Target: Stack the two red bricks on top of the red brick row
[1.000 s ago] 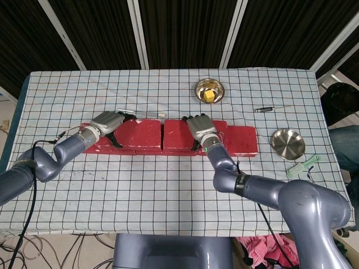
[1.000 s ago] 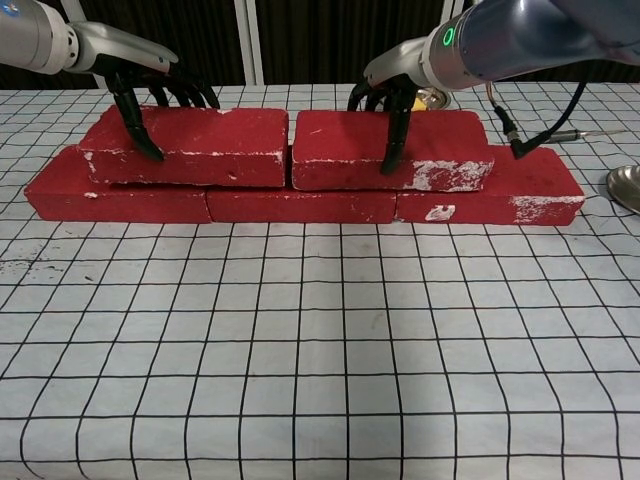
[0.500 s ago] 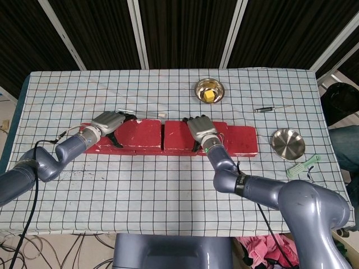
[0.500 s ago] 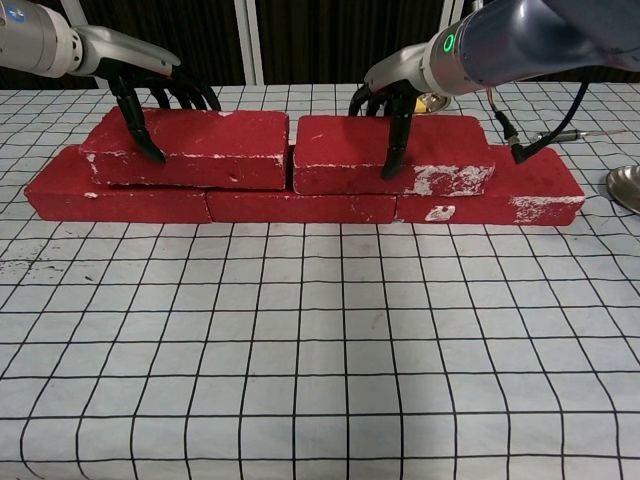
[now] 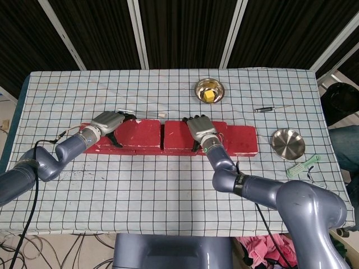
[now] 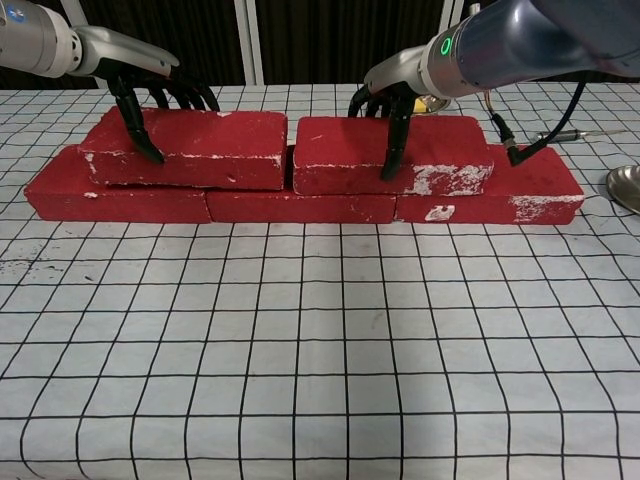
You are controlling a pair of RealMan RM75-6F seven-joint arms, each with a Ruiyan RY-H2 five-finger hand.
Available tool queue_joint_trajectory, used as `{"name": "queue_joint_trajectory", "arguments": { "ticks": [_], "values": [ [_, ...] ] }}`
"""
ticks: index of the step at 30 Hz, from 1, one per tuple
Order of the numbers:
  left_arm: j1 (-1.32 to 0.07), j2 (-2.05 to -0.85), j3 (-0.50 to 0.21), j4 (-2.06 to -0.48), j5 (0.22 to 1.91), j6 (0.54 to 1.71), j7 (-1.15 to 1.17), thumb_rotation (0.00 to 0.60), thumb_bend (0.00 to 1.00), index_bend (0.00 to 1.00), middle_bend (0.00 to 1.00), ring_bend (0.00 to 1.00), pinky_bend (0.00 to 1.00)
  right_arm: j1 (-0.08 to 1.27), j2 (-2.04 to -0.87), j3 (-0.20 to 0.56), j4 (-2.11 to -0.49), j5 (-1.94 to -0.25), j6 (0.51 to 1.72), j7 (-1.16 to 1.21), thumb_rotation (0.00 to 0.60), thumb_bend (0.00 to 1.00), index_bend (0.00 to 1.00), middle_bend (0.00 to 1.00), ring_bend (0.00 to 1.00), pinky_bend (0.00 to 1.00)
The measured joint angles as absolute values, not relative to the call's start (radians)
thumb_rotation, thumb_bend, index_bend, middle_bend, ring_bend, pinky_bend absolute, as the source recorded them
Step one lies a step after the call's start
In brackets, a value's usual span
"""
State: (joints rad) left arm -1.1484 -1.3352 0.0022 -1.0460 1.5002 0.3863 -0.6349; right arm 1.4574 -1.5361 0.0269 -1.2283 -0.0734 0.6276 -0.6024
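Seen gripping from above: left hand (image 6: pixel 150 95) clamped on the left upper brick (image 6: pixel 200 147), right hand (image 6: pixel 385 105) clamped on the right upper brick (image 6: pixel 440 152). Both bricks resting end to end, almost touching, atop the red brick row (image 6: pixel 300 205) on the checked tablecloth (image 6: pixel 320 350).

Red bricks (image 6: pixel 195 148) look rough, matt, scuffed white at the edges. Worktop (image 6: pixel 320 360) wears matt checked cloth. Steel bowl (image 5: pixel 288 143) is glossy; arms' grey shells smooth, semi-gloss.
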Motion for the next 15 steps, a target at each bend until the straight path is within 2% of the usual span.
{"name": "queue_joint_trajectory", "arguments": {
  "ticks": [8, 15],
  "values": [
    [-1.146, -1.33, 0.003, -1.049, 1.5, 0.388, -0.641, 0.6, 0.1, 0.16, 0.19, 0.09, 0.2, 1.457, -1.538, 0.031, -1.228, -0.069, 0.628, -0.606, 0.6, 0.02, 0.07, 0.09, 0.07, 0.14],
    [-1.148, -1.322, 0.001, -1.062, 1.499, 0.386, -0.64, 0.6, 0.1, 0.16, 0.19, 0.09, 0.2, 1.453, -1.539, 0.034, -1.228, -0.07, 0.632, -0.605, 0.6, 0.02, 0.07, 0.09, 0.07, 0.14]
  ]
}}
